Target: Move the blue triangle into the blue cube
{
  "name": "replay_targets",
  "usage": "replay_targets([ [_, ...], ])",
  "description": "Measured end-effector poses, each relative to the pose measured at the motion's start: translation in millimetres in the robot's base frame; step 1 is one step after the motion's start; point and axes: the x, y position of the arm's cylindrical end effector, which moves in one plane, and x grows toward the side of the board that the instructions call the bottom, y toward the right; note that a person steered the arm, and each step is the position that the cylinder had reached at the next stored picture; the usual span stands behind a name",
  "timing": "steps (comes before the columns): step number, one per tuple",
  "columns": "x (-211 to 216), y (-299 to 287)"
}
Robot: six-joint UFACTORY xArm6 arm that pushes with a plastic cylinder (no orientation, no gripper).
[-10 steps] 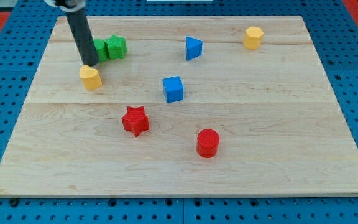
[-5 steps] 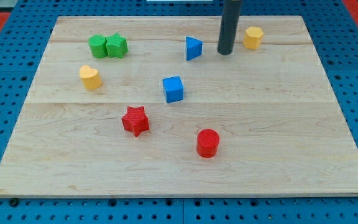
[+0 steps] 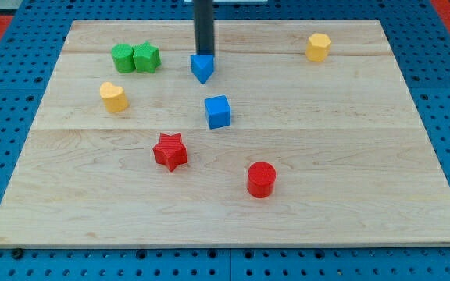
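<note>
The blue triangle (image 3: 202,68) lies on the wooden board (image 3: 326,140) above the centre. The blue cube (image 3: 218,112) sits a little below it and slightly to the view's right, with a gap between them. My tip (image 3: 204,55) stands right at the top edge of the blue triangle, touching it or nearly so. The rod rises straight up out of the view's top.
Two green blocks (image 3: 135,58) sit side by side at the upper left. A yellow heart-like block (image 3: 113,97) lies below them. A yellow block (image 3: 317,47) is at the upper right. A red star (image 3: 170,151) and a red cylinder (image 3: 261,179) lie in the lower middle.
My tip swept from the upper left to the triangle's right, then back left behind the triangle. The blue triangle slid to the view's left and slightly down.
</note>
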Motion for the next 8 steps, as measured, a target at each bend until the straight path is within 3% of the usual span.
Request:
replay_targets([
  [3, 59.1, 12.0],
  [4, 13.5, 12.6],
  [5, 50.8, -12.0],
  [6, 94.9, 5.3],
  [7, 108.7, -32.2],
  [8, 155.5, -95.9],
])
